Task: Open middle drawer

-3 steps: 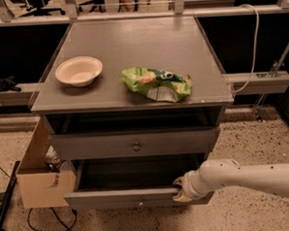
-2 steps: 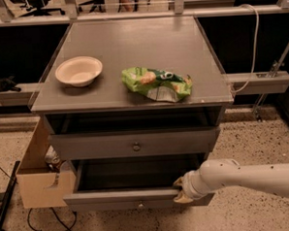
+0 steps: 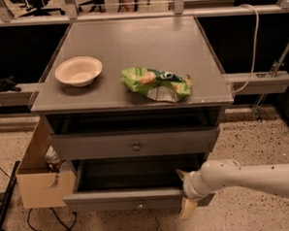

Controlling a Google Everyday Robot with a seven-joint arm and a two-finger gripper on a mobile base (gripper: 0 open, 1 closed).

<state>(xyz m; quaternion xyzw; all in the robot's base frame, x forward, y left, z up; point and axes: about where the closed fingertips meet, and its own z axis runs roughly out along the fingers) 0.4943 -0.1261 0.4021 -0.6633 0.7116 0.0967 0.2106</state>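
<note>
The middle drawer (image 3: 115, 200) sits below the worktop's (image 3: 145, 39) front edge, under the upper drawer (image 3: 88, 145); it stands drawn out toward the camera, past that edge, its deep grey tray open to view; its long axis runs parallel to the front edge; the front is flat and grey with 1 small round metal knob (image 3: 140, 204) at its middle. The gripper (image 3: 184, 190) is at the drawer front's right end, below the worktop's front-right corner; its 2 fingers (image 3: 188, 210) are spread, 1 inside the tray, 1 before the front panel. A bowl (image 3: 79, 71) rests near the left edge; a green snack bag (image 3: 156, 84) lies near the front edge.
</note>
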